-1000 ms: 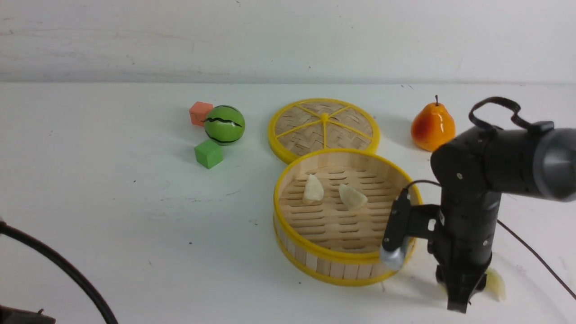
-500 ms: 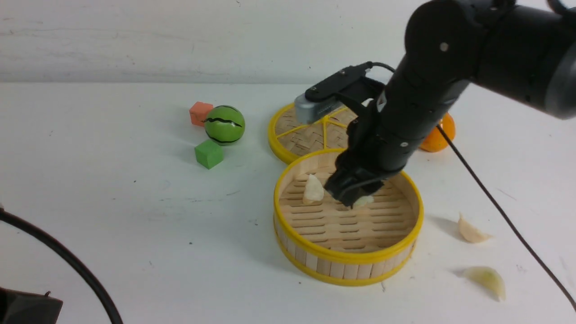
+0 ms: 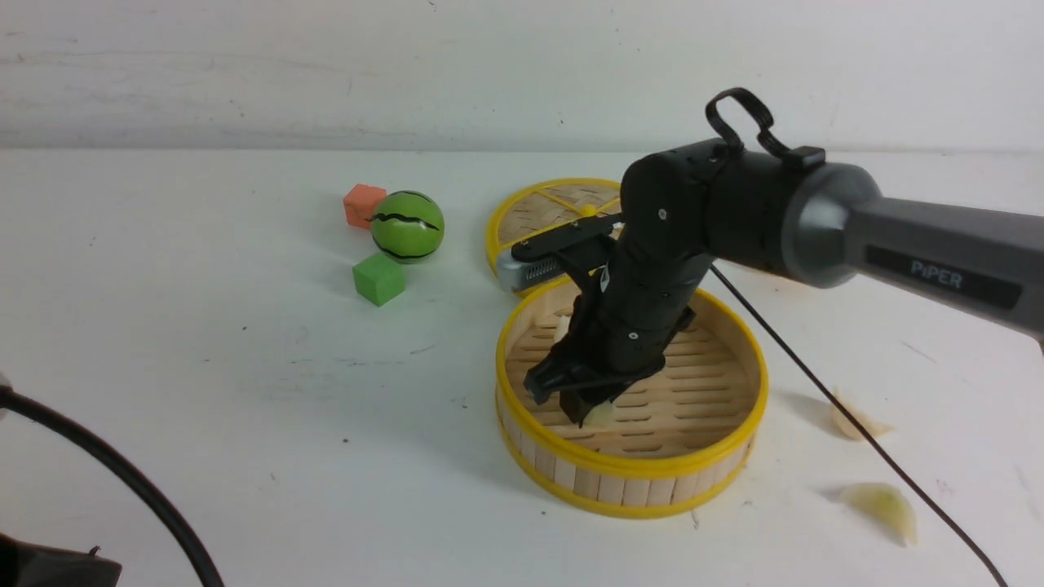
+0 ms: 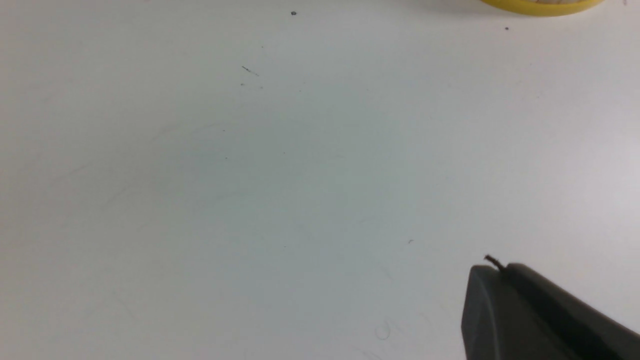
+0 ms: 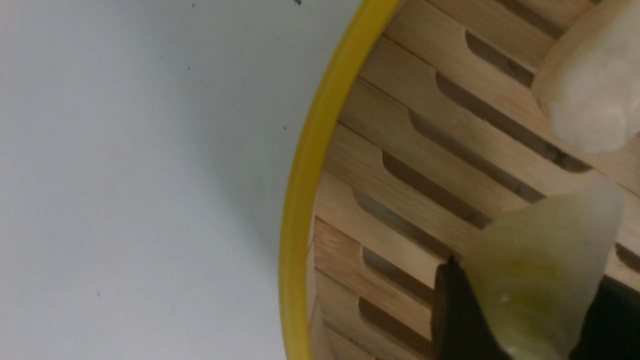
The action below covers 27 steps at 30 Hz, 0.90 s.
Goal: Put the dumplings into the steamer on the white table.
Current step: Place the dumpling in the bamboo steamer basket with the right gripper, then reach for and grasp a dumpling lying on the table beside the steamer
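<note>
While the right gripper reaches down into the steamer, its jaws are half open and opening around a pale green dumpling. The dumpling hangs low over the slatted floor, close to the basket's near-left wall. Whether it touches the slats cannot be told. From the right wrist, the same dumpling sits between two dark fingers, just inside the steamer's yellow rim. A cream dumpling lies on the slats near it. From the front this one peeks out beside the arm at the far-left part of the floor.

The steamer stands on the white table, right of the middle and toward the near edge. Just behind it lies its woven lid, partly hidden by the arm. Two more dumplings lie on the table between the steamer and the right edge, apart from each other — a second cream dumpling and, nearer the near-right corner, a green-tinged dumpling. The arm's black cable runs across the first.

Toward the far edge, left of the lid, sit a toy watermelon, an orange cube and a green cube.

Of the left gripper only one dark part shows over the table, well clear of the steamer's rim — the gripper is shut.
</note>
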Available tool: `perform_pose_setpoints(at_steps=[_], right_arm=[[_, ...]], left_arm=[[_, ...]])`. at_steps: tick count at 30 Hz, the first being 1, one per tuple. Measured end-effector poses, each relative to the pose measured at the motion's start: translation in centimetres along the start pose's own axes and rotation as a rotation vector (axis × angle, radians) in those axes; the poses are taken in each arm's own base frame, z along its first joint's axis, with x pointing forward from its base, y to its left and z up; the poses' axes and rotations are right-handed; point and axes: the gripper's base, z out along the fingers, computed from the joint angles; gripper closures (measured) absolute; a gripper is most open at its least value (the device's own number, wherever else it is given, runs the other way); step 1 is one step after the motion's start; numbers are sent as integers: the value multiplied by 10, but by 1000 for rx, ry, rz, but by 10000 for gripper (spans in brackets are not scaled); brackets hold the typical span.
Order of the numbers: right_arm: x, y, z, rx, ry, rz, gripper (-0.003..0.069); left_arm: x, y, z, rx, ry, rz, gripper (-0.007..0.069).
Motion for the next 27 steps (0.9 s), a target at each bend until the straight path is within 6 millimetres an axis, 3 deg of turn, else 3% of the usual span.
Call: perform_pose_setpoints(at_steps=[6,8,13,16,19,21,24,27], right_arm=[[-1,0,-3,6,27,-9,153],[-2,0,-11,17,64,-24,129],[-8,-3,-46,84,116,-118,120],[-8,-11,-87,139,52,-151,130],[3,-35,-136,172,-25,-97,149],[18,-54,-150,188,-23,-55,160],[43,-84,-154,201,28,1,172],[72,-111,-136,162,128,63,178]], left_arm=[[0,0,0,0,0,0,638],[0,0,0,0,0,0,636],[0,0,0,0,-1,0,634],[0,0,0,1,-5,0,634],[-1,0,0,2,-6,0,632],[-1,0,0,2,-6,0,632],[-1,0,0,2,-6,0,631],[-1,0,0,3,-9,0,629]])
